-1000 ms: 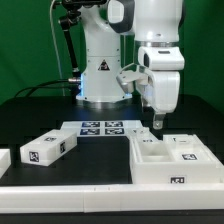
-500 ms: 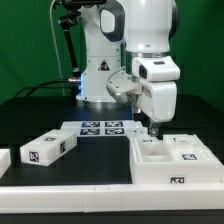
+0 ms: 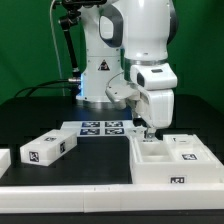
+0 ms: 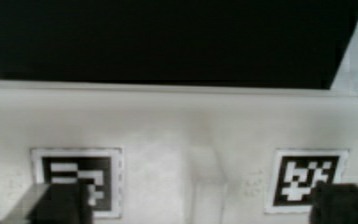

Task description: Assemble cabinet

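The cabinet body (image 3: 172,162) is a large white box with square compartments and small tagged blocks, on the table at the exterior view's right. My gripper (image 3: 148,134) hangs just above its far left corner, pointing down. In the wrist view the white cabinet surface (image 4: 194,120) fills the lower part of the frame, with two black-and-white tags (image 4: 78,178) on it. My gripper (image 4: 204,206) is open; its dark fingertips (image 4: 60,206) stand wide apart with nothing held between them. A loose white tagged drawer block (image 3: 48,149) lies at the exterior view's left.
The marker board (image 3: 100,128) lies flat at the table's middle, in front of the robot base. A long white border rail (image 3: 70,190) runs along the front edge. Another white piece (image 3: 3,160) shows at the far left edge.
The arm has moved toward the exterior view's left and a little lower, staying near the cabinet's far left corner. The gripper is starting to close.
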### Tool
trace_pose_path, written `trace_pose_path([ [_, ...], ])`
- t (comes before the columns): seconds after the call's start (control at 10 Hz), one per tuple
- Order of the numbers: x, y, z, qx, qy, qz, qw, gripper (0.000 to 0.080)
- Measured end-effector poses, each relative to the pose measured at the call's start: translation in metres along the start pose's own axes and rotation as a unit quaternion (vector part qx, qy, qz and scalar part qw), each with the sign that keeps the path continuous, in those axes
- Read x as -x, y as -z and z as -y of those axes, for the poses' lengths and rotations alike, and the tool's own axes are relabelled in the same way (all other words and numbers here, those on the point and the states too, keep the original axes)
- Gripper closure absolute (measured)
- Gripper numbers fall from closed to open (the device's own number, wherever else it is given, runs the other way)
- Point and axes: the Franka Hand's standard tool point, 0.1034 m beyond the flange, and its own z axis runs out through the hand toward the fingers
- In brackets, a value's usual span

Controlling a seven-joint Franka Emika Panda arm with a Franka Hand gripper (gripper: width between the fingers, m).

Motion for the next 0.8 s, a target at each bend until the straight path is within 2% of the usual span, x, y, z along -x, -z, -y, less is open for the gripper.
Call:
trace_pose_path([
  [0.1,-0.0001,-0.0002,0.0002,0.000,0.000,0.000,1.000,0.0280],
  [0.2,-0.0001,-0.0004,0.0003,-0.001,0.000,0.000,1.000,0.0417],
  [0.3,-0.0004,-0.0015,0.0011,-0.002,0.000,-0.001,1.000,0.0599],
  [0.4,-0.0005,-0.0033,0.0021,-0.004,0.000,-0.001,1.000,0.0722],
  [0.5,-0.0005,-0.0019,-0.0003,0.001,-0.001,-0.002,1.000,0.0722],
  [0.8,-0.0002,-0.0018,-0.0009,0.003,-0.001,-0.002,1.000,0.0731],
])
